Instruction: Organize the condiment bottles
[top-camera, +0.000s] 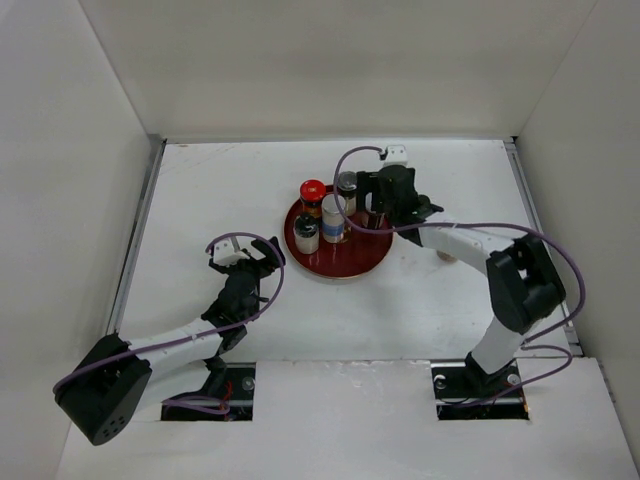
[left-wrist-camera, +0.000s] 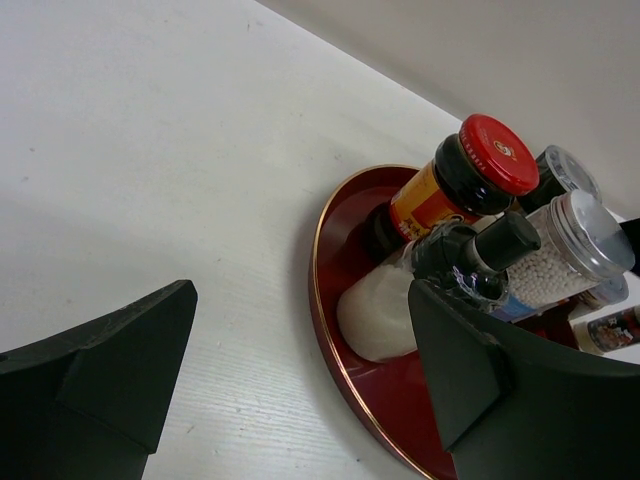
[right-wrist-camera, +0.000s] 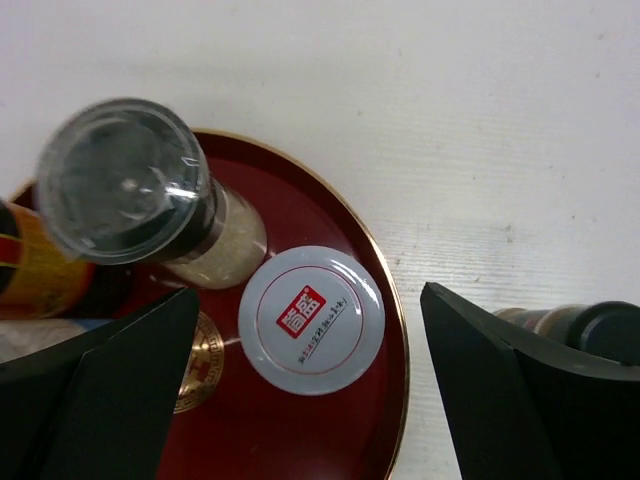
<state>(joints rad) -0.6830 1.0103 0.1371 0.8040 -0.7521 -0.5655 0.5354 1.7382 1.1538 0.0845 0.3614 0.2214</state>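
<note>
Left gripper (top-camera: 250, 262) sits over the bare table, left of the round red tray (top-camera: 350, 262) and well apart from it. Its 2 fingers are spread wide with nothing between them.

Right gripper (top-camera: 375, 212) is over the far right part of the tray. Its fingers are also spread and not touching anything. In the right wrist view the white-capped jar (right-wrist-camera: 311, 320) with a red logo stands upright between them. I cannot tell how far the fingertips are above it.

Condiment bottles are mostly on the tray, upright and clustered:
- red-capped bottle (top-camera: 313, 190) at the far left, with an orange label
- clear-capped grinder (top-camera: 347, 183) just beside it, at the far edge
- black-capped shaker (left-wrist-camera: 380, 310) with white contents, nearest the left arm
- clear-lidded jar (left-wrist-camera: 570, 240) of white beads, touching the shaker
- gold lid (right-wrist-camera: 200, 365) next to the white-capped jar, half hidden by a finger

1 dark-capped bottle (right-wrist-camera: 590, 325) is off the tray. It stands on the table just outside the rim and is partly hidden behind the right gripper's finger.
</note>
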